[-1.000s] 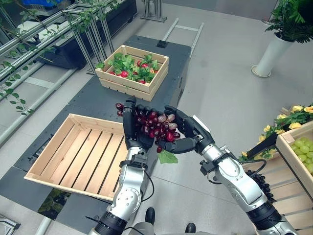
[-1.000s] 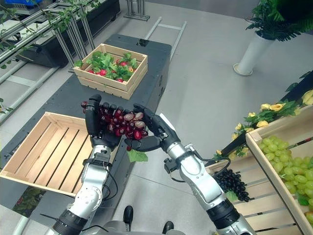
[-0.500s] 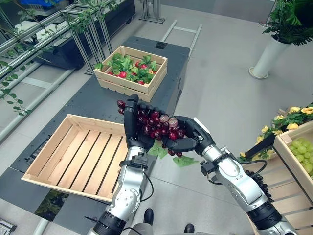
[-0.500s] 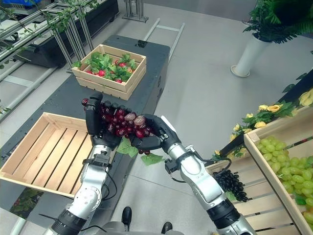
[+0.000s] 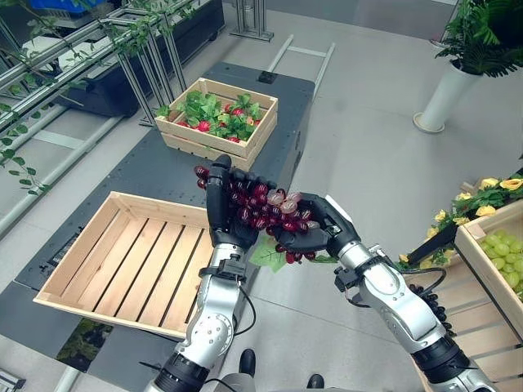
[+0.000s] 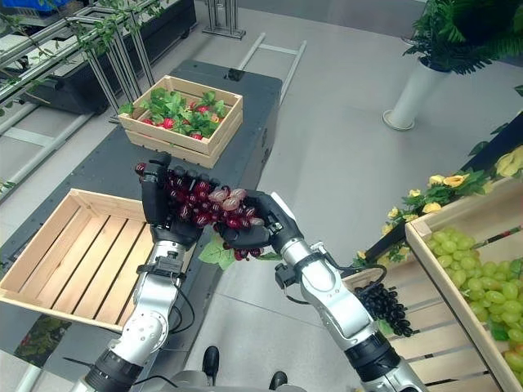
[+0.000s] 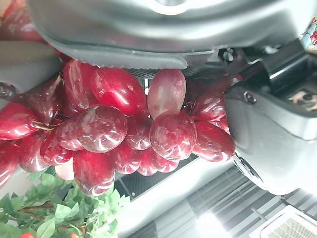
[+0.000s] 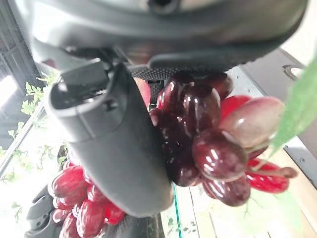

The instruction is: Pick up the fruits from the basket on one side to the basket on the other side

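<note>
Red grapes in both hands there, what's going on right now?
The robot holds a bunch of red grapes between both hands, above the edge of the dark platform. The left robot hand stands upright behind the bunch, and the right robot hand cups it from the side, fingers curled around the fruit. The empty wooden crate sits just left of the hands; a crate with greenery and red fruit lies farther back. The grapes are not yet in either crate.

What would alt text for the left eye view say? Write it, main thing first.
Both hands, the left hand and the right hand, hold a bunch of red grapes between them above the dark platform. An empty wooden crate lies below left; a crate of strawberries and leaves stands farther back.
</note>
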`<state>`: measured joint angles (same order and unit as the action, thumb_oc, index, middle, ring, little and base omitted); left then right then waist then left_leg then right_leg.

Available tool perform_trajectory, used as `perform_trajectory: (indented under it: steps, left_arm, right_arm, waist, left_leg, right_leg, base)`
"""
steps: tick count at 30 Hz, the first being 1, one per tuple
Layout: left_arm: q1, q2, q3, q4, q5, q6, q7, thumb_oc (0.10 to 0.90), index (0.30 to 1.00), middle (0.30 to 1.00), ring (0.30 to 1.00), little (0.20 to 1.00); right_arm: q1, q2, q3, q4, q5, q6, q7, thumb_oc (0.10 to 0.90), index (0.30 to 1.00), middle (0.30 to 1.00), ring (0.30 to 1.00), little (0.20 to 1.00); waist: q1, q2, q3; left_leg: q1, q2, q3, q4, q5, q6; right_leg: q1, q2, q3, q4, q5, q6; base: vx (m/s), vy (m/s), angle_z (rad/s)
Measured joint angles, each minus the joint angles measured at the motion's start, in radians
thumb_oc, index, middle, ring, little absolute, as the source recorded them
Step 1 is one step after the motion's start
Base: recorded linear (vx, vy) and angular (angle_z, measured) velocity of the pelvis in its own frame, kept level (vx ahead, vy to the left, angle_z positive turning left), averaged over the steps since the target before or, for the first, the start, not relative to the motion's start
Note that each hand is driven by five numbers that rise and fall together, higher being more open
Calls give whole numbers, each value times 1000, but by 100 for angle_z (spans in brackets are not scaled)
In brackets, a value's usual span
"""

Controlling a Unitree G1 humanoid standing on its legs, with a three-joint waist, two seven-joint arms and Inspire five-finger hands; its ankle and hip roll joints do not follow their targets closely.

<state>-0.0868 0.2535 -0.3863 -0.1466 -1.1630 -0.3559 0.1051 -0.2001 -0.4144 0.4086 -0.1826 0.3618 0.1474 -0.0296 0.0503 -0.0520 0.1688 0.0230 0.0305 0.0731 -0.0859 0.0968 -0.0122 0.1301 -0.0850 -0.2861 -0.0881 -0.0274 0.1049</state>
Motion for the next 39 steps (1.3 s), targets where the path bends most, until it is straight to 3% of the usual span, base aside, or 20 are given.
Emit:
perform_trajectory:
  steps: [13, 21, 29, 33, 36, 39]
  left_arm:
    - [-8, 12, 86, -34, 110, -3, 124, 800, 900, 900, 900, 900]
    - [-8, 5, 205, -33, 198, -61, 274, 800, 900, 900, 900, 900]
    - [-6, -4, 234, -32, 227, -92, 321, 800, 900, 900, 900, 900]
    - [-8, -8, 209, -16, 226, -141, 284, 800, 900, 900, 900, 900]
    - [-65, -9, 172, 45, 223, -202, 237, 800, 900, 900, 900, 900]
    - [-126, -7, 157, 101, 215, -230, 210, 800, 900, 900, 900, 900]
  right_arm:
    - [52, -4, -62, 23, 0, 0, -73, 400, 300, 300, 300, 300]
    - [99, 0, -74, 37, 0, 0, -100, 400, 300, 300, 300, 300]
    - [155, 16, -92, 115, 1, -3, -136, 400, 300, 300, 300, 300]
    - [158, 38, -91, 188, 17, -72, -145, 400, 300, 300, 300, 300]
    - [105, 38, -89, 290, 74, -152, -148, 400, 300, 300, 300, 300]
    - [40, 54, -91, 366, 135, -209, -168, 400, 300, 300, 300, 300]
  waist:
    - [-39, 1, 0]
    - [-64, 1, -2]
    - [-90, 1, -3]
    - [-91, 3, -5]
    - [-87, 2, -3]
    - [-90, 2, 74]
  left_leg:
    - [12, 6, 53, -2, -5, 5]
    - [16, 16, 98, -2, -6, 6]
    - [19, 21, 133, -3, -6, 5]
    - [-7, 26, 161, 3, -6, 5]
    - [-126, 39, 176, 79, -20, 8]
    - [-196, 63, 180, 209, -64, 5]
  right_leg:
    - [-25, 4, 63, 0, 16, 0]
    - [-50, 10, 115, -1, 35, -4]
    - [-69, 14, 147, -1, 49, -5]
    - [-112, 18, 174, 7, 60, -7]
    - [-236, 18, 173, 80, 57, -13]
    - [-313, 19, 165, 193, 33, -33]
  base:
    - [-27, -21, -15]
    - [-14, -37, -18]
    - [-12, -48, -17]
    - [-288, -82, -24]
    - [-240, -83, -18]
    - [-67, -56, -22]
